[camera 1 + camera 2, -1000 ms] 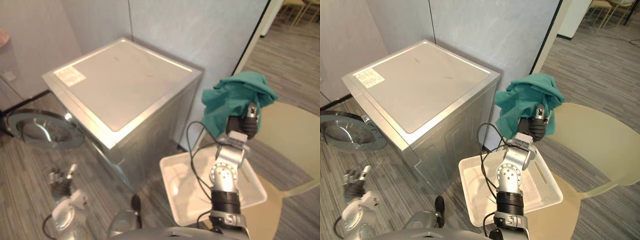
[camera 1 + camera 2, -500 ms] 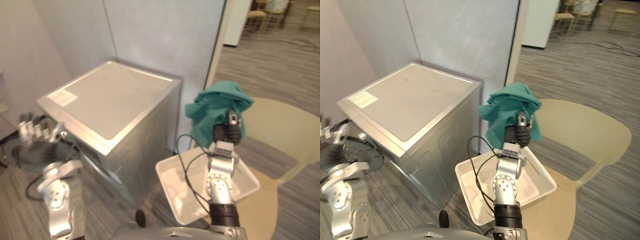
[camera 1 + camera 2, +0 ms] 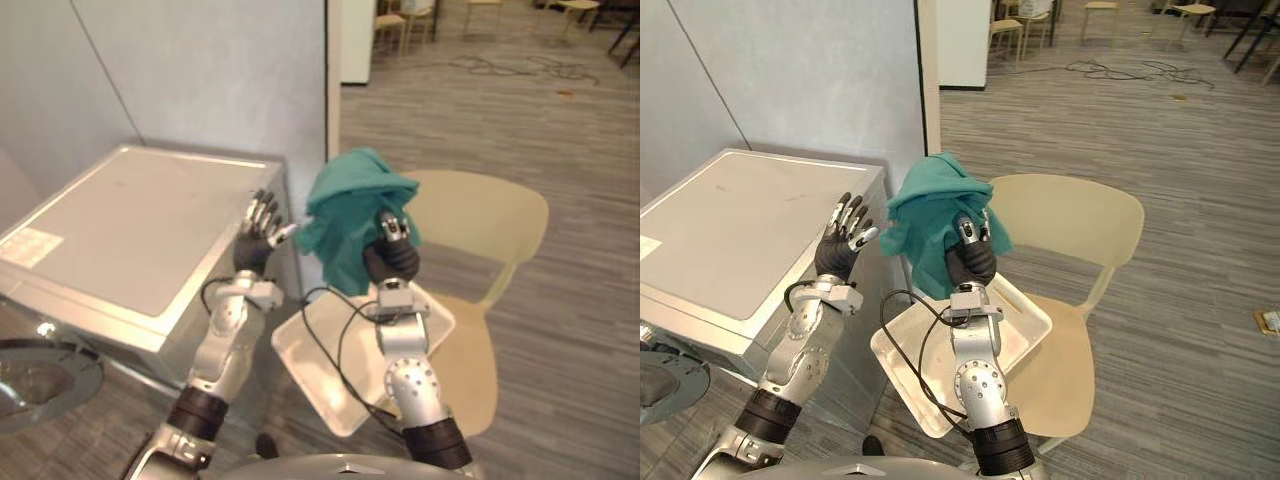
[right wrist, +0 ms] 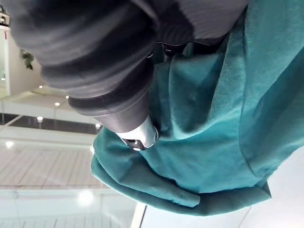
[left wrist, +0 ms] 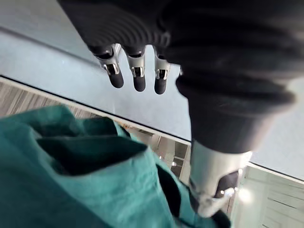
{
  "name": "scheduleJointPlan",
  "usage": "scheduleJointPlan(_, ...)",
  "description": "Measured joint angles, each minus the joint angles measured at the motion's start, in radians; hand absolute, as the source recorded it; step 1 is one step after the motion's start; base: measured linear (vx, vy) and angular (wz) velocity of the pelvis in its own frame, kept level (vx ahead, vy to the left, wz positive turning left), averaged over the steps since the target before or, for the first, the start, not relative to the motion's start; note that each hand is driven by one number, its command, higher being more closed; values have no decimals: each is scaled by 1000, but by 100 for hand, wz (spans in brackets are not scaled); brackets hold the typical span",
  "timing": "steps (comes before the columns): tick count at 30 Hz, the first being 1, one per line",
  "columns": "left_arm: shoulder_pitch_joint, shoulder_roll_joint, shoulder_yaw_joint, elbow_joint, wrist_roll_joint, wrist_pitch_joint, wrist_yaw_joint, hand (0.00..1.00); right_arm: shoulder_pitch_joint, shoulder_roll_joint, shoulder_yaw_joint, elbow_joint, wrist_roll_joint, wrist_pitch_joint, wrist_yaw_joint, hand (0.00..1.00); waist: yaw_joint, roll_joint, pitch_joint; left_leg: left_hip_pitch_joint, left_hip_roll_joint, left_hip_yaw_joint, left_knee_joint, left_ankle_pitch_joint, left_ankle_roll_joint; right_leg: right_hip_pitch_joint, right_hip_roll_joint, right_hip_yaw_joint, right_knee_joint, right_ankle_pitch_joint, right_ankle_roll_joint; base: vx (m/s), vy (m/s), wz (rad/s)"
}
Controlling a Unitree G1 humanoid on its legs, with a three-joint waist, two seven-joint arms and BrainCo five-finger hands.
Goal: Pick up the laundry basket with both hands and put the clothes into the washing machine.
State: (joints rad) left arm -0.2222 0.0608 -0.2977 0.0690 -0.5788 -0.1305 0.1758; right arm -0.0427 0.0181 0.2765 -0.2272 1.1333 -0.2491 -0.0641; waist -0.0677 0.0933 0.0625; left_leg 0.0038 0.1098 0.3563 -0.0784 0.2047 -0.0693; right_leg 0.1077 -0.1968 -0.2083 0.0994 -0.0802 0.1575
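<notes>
Softness is what you should plan for: the teal cloth garment [image 3: 352,205] looks limp and light. It drapes over your right hand [image 3: 391,262], whose fingers are curled into its bunched middle, lifting it above the white plastic laundry basket [image 3: 312,368] on the beige chair [image 3: 482,215]. Your left hand [image 3: 256,243] is raised just beside it, fingers straight and spread, holding nothing. Grip the bunch, not a hem; loose folds could snag at the silver-grey washing machine [image 3: 130,235], whose round door [image 3: 40,378] stands open.
</notes>
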Motion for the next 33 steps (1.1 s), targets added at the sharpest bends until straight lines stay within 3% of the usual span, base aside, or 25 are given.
scheduleJointPlan(5, -78, 0, -71, 38, -52, 5, 2, 0, 0, -3, 39, -5, 0, 18, 0, 100, -19, -2, 0, 0, 1, 6, -6, -1, 0, -4, 1, 8, -6, 8, -2, -32, -2, -7)
scheduleJointPlan(20, -214, -6, -246, 111, -119, 5, 19, 0, 44, -30, 39, -75, 0, 0, -4, 100, -40, -13, -29, -26, -3, 1, 0, 5, 13, -24, 0, 5, -13, 16, 11, 7, -3, 1)
scheduleJointPlan(21, -223, -6, -259, 113, -124, 5, 21, 100, 44, -30, 39, -75, 0, -5, -5, 100, -40, -14, -30, -26, -5, 1, 0, 5, 13, -24, -1, 5, -13, 17, 12, 0, 0, 0)
scheduleJointPlan(27, -249, -11, -286, 122, -186, 6, 22, 100, 56, -30, 38, -83, 0, -21, -4, 100, -46, -15, -31, -26, -9, -1, -1, 7, 16, -23, -5, 5, -13, 16, 12, 0, 0, 0)
scheduleJointPlan(31, -261, -10, -293, 128, -341, 3, 21, 100, 87, -31, 59, -120, 0, -20, -2, 100, -51, -20, -36, -27, -12, -2, -6, 8, 17, -23, -9, 4, -13, 14, 8, -16, 4, 0)
scheduleJointPlan(33, -261, -9, -296, 142, -362, 3, 21, 100, 99, -31, 68, -124, 0, -19, -1, 100, -50, -28, -47, -29, -12, -5, -6, 7, 16, -22, -9, 2, -13, 12, 11, -8, 0, 3)
